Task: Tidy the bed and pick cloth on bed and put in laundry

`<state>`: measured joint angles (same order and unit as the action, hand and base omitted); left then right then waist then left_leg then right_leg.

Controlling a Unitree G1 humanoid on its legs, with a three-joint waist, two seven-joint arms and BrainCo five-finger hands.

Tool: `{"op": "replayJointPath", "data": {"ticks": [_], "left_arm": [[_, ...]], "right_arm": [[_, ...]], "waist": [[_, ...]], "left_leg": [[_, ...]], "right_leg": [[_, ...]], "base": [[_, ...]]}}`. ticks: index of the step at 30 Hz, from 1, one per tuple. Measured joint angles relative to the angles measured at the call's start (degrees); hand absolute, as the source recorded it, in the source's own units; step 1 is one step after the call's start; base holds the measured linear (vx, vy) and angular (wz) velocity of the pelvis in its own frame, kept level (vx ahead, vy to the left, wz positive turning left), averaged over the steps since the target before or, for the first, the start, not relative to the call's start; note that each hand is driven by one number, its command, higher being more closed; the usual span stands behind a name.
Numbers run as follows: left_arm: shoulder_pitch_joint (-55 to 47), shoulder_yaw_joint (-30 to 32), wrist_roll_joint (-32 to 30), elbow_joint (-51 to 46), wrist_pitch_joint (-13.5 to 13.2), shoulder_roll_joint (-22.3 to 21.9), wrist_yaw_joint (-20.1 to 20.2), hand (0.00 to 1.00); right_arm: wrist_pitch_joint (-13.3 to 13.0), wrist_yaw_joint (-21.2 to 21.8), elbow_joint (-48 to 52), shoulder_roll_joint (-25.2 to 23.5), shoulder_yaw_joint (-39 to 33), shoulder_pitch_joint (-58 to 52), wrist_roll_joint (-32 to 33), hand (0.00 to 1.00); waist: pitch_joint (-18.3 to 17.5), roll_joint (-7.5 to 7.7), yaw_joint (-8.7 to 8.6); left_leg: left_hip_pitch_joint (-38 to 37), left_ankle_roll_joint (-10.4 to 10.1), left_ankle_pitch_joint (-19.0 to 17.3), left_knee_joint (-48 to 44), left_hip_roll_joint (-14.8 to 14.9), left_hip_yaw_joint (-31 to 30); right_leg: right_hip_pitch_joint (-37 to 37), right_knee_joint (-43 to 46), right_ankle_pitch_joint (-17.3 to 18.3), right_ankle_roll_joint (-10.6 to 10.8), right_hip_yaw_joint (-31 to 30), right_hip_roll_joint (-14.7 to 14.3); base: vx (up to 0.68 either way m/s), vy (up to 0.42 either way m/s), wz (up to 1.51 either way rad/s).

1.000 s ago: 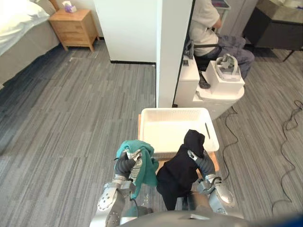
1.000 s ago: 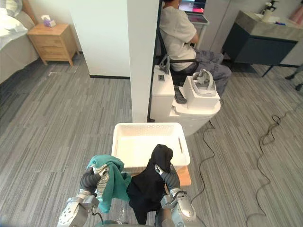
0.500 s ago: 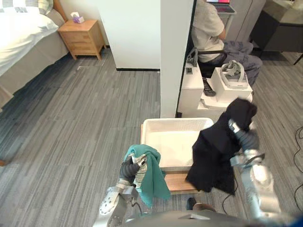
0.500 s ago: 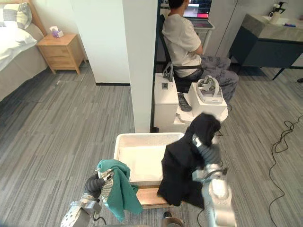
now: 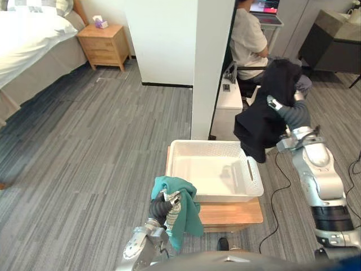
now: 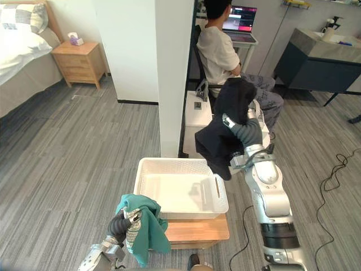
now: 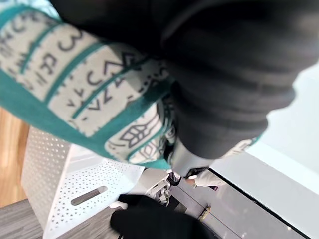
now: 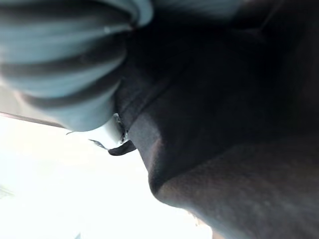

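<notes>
A white perforated laundry basket (image 5: pixel 217 197) stands on a low wooden stand (image 5: pixel 234 214) in front of me. My left hand (image 5: pixel 159 208) is shut on a teal cloth (image 5: pixel 181 212) with a patterned band (image 7: pixel 89 114), held low at the basket's near left corner. My right hand (image 5: pixel 284 111) is raised high past the basket's far right corner, shut on a black cloth (image 5: pixel 262 116). That cloth hangs from the hand down to just above the basket's rim. The right hand's fingers show in front of the black fabric.
A white pillar (image 5: pixel 211 68) rises just behind the basket. A person (image 5: pixel 248 39) sits on a chair beyond it, beside low white cabinets (image 5: pixel 228 104). A bed (image 5: pixel 28 39) and a wooden nightstand (image 5: pixel 104 42) stand at the far left. Grey plank floor (image 5: pixel 96 152) lies open on the left.
My right hand has swung the black cloth from in front of the basket up and out to its far right side. The camera has tilted up. The left hand keeps holding the teal cloth.
</notes>
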<state>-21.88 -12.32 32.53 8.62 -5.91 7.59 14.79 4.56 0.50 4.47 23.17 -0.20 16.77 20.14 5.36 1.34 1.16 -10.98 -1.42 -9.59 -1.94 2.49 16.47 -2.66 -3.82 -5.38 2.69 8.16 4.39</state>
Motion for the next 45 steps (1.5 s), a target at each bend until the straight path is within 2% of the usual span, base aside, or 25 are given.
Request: {"op": "replayJointPath", "data": {"ticks": [6,13,15,20,23,25,27,32,33,40,45], "left_arm": [[0.75,-1.07,-0.17,0.00,0.02,-0.20,0.00,1.00],[0.75,-1.06,-0.70,0.01,0.51,0.68,-0.02,1.00],[0.79,-1.00,-0.81,0.02,0.65,1.05,-0.02,1.00],[3.46,-1.03,-2.59,0.09,0.71,1.71,-0.15,1.00],[6.31,-1.00,-2.57,0.11,0.64,1.87,-0.25,1.00],[9.81,-1.09,-2.52,0.76,-0.02,1.71,-0.64,1.00],[12.05,-1.03,-2.36,2.66,-1.06,1.69,-1.52,1.00],[17.25,-1.10,-2.27,4.00,-2.23,1.95,-3.05,1.00],[18.25,-1.15,-2.25,4.00,-2.50,1.89,-3.63,1.00],[19.48,-1.12,-1.34,4.02,-4.29,2.05,-3.96,1.00],[19.17,-1.09,0.10,3.97,-4.58,2.13,-3.94,1.00]], "right_arm": [[2.93,-1.71,-6.23,-1.11,5.16,3.79,0.04,1.00],[2.84,-4.13,-12.46,-7.64,9.20,3.74,1.30,1.00],[2.40,-4.98,-14.71,-9.33,10.11,3.33,1.65,1.00],[-0.54,-5.97,-23.21,-12.35,10.43,2.22,1.63,1.00],[-3.67,-5.85,-27.14,-13.50,11.05,1.81,1.47,1.00],[-6.78,-5.30,-29.48,-13.75,11.19,2.02,0.95,1.00],[-8.79,-5.16,-31.81,-14.31,11.16,2.06,0.06,1.00],[-11.89,-4.63,-35.89,-14.27,10.92,6.04,-1.74,1.00],[-12.37,-4.40,-36.03,-14.17,10.80,6.71,-2.63,0.00],[-13.67,-2.96,-38.24,-14.09,12.06,8.17,-6.94,0.00],[-13.78,-3.72,-39.79,-13.78,15.25,7.88,-13.78,0.00]], "waist": [[-0.20,-0.35,1.26],[-0.13,-0.47,1.66],[-0.02,-0.66,1.64],[0.66,-1.30,1.71],[2.60,-2.86,1.61],[5.67,-3.82,1.58],[6.57,-4.15,1.57],[11.91,-4.71,1.34],[12.94,-5.07,1.30],[15.19,-5.70,0.83],[15.28,-5.64,0.85]], "left_leg": [[0.12,-0.08,1.80,1.90,-0.38,-1.69],[0.50,-0.46,1.94,3.01,-0.37,-2.76],[0.60,-0.43,1.62,2.96,0.18,-0.93],[2.10,-0.47,2.42,2.32,0.33,0.81],[3.15,-0.66,2.30,1.94,0.07,1.69],[4.23,-0.72,2.26,1.61,-0.19,2.15],[5.83,-0.81,2.21,1.04,-0.27,2.36],[8.29,-0.87,2.17,-1.21,-0.37,3.79],[8.49,-0.89,2.16,-1.34,-0.30,4.28],[9.95,-1.04,1.96,-2.68,-0.23,5.27],[9.97,-0.51,0.87,-3.76,0.50,6.33]], "right_leg": [[-0.10,-0.32,-0.14,-0.15,1.94,0.47],[-0.79,-1.52,-0.79,-0.56,3.61,0.66],[-0.74,-1.51,-0.80,-0.56,3.68,0.67],[0.45,-1.49,-0.90,-0.47,3.59,0.94],[1.79,-1.19,-0.98,-0.38,2.96,1.24],[2.85,-1.21,-1.41,-0.34,2.34,1.54],[4.37,-1.13,-1.67,-0.33,2.03,1.68],[6.49,-0.78,-2.43,-0.49,1.20,2.04],[6.97,-0.27,-2.43,-0.49,0.81,2.03],[8.45,0.56,-2.43,-0.50,0.26,2.26],[8.44,0.59,-2.43,-0.50,-1.12,1.65]], "base": [[-0.03,-0.023,0.16],[-0.04,-0.018,0.12],[-0.01,-0.007,0.06],[0.01,0.000,0.02],[-0.01,0.013,-0.10],[-0.04,0.004,-0.09],[-0.04,0.002,-0.07],[-0.04,-0.004,-0.08],[-0.04,-0.010,-0.09],[-0.02,-0.006,-0.03],[-0.02,-0.016,-0.11]]}}
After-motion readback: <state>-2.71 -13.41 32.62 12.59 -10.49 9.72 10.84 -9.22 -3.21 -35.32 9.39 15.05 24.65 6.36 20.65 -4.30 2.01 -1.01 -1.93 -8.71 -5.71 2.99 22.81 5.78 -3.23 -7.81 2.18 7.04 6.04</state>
